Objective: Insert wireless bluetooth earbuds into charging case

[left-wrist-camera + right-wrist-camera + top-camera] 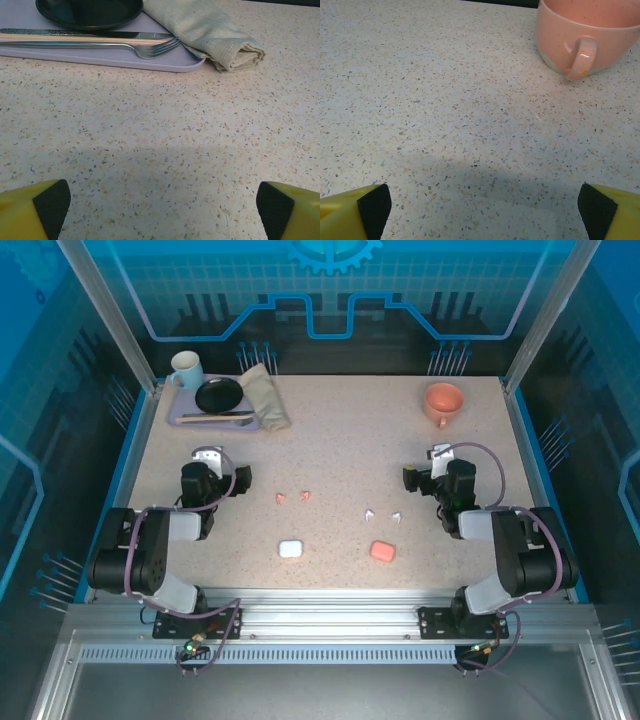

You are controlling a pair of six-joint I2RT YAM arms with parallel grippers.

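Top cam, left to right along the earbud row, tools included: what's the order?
left tool → salmon-pink earbuds → white earbuds → right tool

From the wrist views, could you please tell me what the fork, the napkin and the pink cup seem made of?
The fork looks like polished metal, likely steel; it shows bright reflections. The napkin is matte woven cloth; weave and soft folds show. The pink cup is probably glazed ceramic: smooth, speckled, softly shiny.
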